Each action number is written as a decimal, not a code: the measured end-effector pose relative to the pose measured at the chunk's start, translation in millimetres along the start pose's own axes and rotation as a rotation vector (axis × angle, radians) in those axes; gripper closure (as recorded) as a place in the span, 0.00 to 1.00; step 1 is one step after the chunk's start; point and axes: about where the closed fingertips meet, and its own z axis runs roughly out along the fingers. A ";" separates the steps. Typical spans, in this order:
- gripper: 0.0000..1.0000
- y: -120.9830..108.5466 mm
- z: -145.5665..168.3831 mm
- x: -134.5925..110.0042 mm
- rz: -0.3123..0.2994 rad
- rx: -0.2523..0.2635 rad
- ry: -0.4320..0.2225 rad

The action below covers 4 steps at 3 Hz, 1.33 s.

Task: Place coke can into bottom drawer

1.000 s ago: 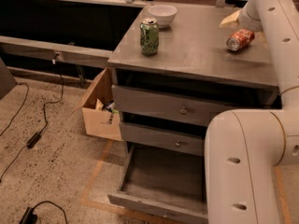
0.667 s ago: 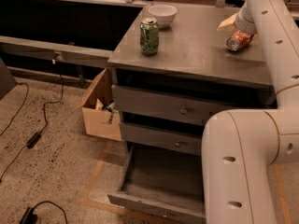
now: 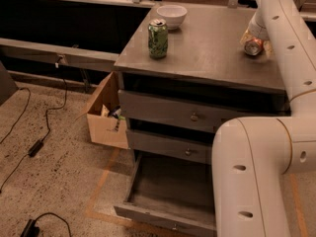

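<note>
Since a second ago the arm lowered a little; the gripper (image 3: 256,38) still sits over the coke can (image 3: 253,47), lying far right on the cabinet top (image 3: 207,58); can't tell if it's clamped. Green can (image 3: 158,38) and bowl (image 3: 172,15) sit far left. The arm's elbow (image 3: 252,181) hides the right of the open bottom drawer (image 3: 163,220). The cardboard box (image 3: 101,127) holds odd bits.

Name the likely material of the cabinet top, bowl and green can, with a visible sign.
Cabinet top: probably brushed metal, dull grey sheen. Bowl: glazed ceramic or plastic, smooth white. Green can: thin metal, silvery rim. The gripper sits at the coke can, back right.
</note>
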 end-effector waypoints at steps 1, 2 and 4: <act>0.64 9.0 -1.6 0.2 0.013 -0.012 -0.007; 0.87 17.4 -4.7 -1.8 0.015 -0.010 -0.027; 1.00 15.0 -20.2 -11.9 0.016 0.031 -0.082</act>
